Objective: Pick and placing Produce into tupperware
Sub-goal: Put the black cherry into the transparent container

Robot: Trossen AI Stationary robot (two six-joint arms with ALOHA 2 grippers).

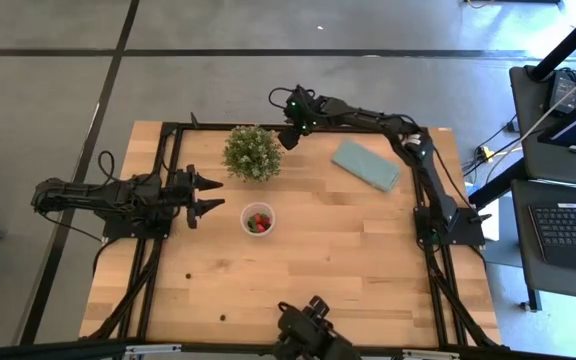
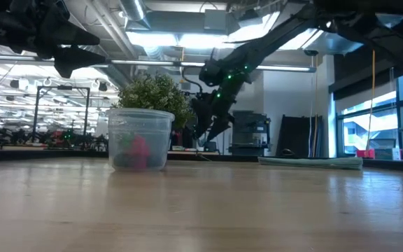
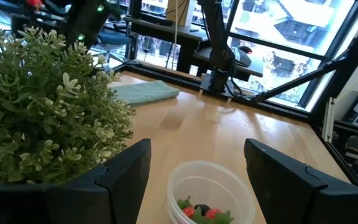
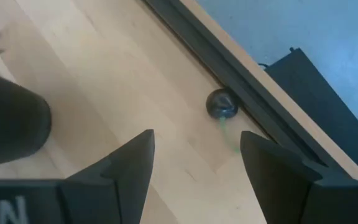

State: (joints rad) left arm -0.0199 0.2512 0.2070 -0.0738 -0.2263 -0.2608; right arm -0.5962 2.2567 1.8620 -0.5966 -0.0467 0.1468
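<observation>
**Berries in cup, one dark berry at the far edge**

High view: the cup (image 1: 258, 219) sits mid-table with berries (image 1: 259, 222) inside, the left gripper (image 1: 211, 195) spread beside it. The right gripper (image 1: 290, 136) hangs at the far edge, by the plant (image 1: 252, 152).

Right wrist view: its fingers (image 4: 131, 163) are spread over a dark berry (image 4: 221, 104) against the table's rail (image 4: 229, 68).

One clear round tupperware cup (image 1: 258, 218). Inside it, two red strawberries (image 3: 211, 213) and one dark berry (image 3: 199, 210) countable; more possibly hidden. One dark berry (image 4: 221, 104) loose by the table's far rail. One bushy potted plant (image 1: 252, 152). One teal cloth (image 1: 365, 164). Two arms, two grippers.
</observation>
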